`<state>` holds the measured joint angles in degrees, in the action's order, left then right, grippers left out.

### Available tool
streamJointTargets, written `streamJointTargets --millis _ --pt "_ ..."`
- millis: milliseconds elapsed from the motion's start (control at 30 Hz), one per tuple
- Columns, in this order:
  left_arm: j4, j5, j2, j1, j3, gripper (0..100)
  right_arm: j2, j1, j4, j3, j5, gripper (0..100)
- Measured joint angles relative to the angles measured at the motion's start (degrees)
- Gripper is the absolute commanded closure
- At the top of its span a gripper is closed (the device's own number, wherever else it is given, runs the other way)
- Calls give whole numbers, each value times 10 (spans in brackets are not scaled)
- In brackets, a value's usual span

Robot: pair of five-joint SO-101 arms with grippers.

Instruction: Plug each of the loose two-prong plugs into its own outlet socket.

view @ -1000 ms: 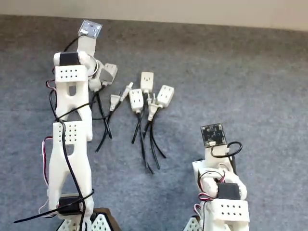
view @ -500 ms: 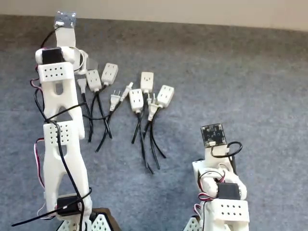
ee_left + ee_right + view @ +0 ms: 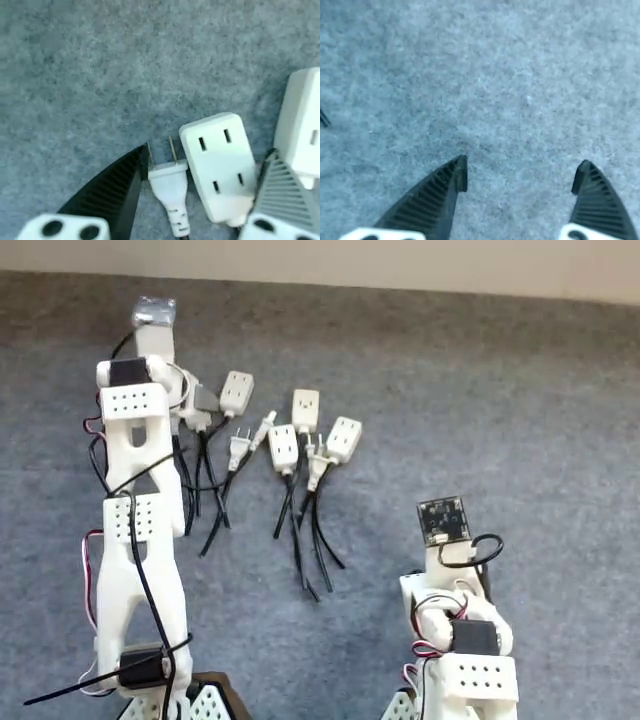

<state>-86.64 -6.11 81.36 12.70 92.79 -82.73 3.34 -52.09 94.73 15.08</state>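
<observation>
My left gripper (image 3: pixel 207 155) is open low over the carpet at the far left of the table. Between its fingers lie a white two-prong plug (image 3: pixel 169 181) and a white outlet socket (image 3: pixel 220 165), side by side, the plug against the black finger (image 3: pixel 120 185). A second socket (image 3: pixel 304 125) lies just outside the grey finger. In the high view this gripper (image 3: pixel 195 408) sits beside a socket (image 3: pixel 236 392). More sockets (image 3: pixel 305 410) (image 3: pixel 283 445) (image 3: pixel 343 438) and loose plugs (image 3: pixel 240 448) (image 3: pixel 266 426) lie mid-table. My right gripper (image 3: pixel 522 165) is open over bare carpet.
Black cords (image 3: pixel 300 530) trail from the sockets and plugs toward the near side and cross one another. The right arm (image 3: pixel 455 625) stays folded at the near right. Grey carpet (image 3: pixel 520 410) covers the table, bare on the right half.
The left arm swung left, then came back to the right, and the socket nearest it shifted slightly. The right arm has not moved.
</observation>
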Motion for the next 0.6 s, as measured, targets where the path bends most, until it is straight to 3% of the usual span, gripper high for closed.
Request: streamJointTargets --millis 167,400,600 --pt "-6 -36 2 -19 9 928 0 0 0 0 0 666" --pt "-76 -166 -21 -66 13 927 -2 0 0 4 2 666" --pt "-116 -183 -48 -81 8 926 -2 1 0 4 2 666"
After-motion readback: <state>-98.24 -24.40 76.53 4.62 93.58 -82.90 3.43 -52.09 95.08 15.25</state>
